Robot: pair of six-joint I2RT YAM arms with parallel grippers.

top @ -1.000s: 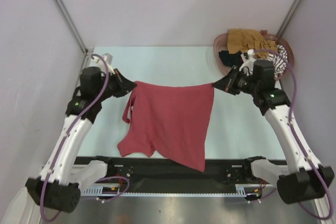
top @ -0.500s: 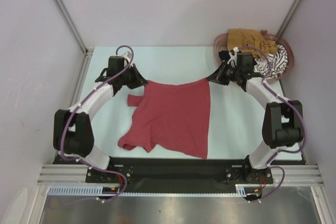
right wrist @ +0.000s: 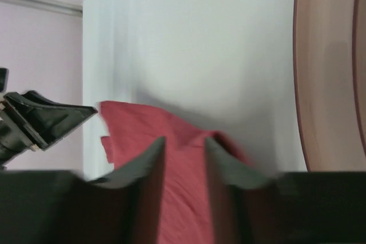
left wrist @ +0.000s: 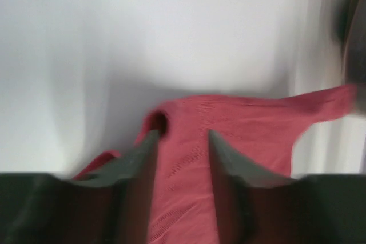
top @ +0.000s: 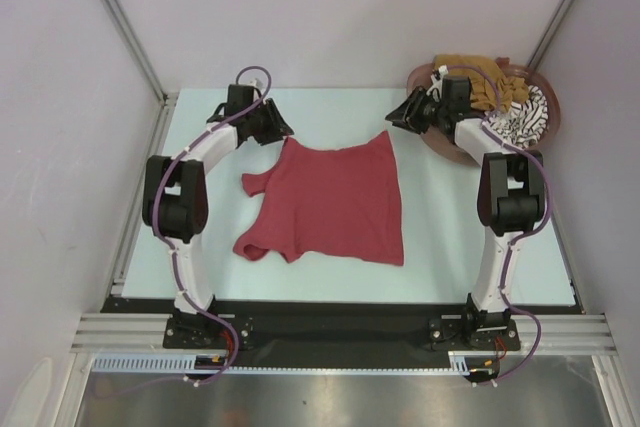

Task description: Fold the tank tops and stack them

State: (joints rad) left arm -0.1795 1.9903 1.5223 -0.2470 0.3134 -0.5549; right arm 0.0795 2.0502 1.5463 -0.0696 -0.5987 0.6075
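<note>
The dark red tank top [top: 325, 202] lies spread on the pale table, its far corners pointing at the two grippers. My left gripper [top: 283, 133] hovers at the far left corner, and in its wrist view [left wrist: 182, 135] the jaws stand apart with red cloth [left wrist: 240, 124] lying loose under them. My right gripper [top: 392, 124] is at the far right corner, jaws likewise apart [right wrist: 184, 141] over the red cloth [right wrist: 143, 130]. A mustard-brown tank top [top: 470, 72] and a black-and-white striped one [top: 525, 117] lie in the basket.
The pinkish-brown oval basket [top: 548, 132] stands at the far right corner, its rim [right wrist: 300, 84] close beside my right gripper. Grey walls close in on the left, back and right. The black rail with both arm bases [top: 330, 322] runs along the near edge.
Both arms have reached to the far side and lowered the red tank top flat onto the table. Both grippers went from shut on its corners to open, and the cloth dropped free.
</note>
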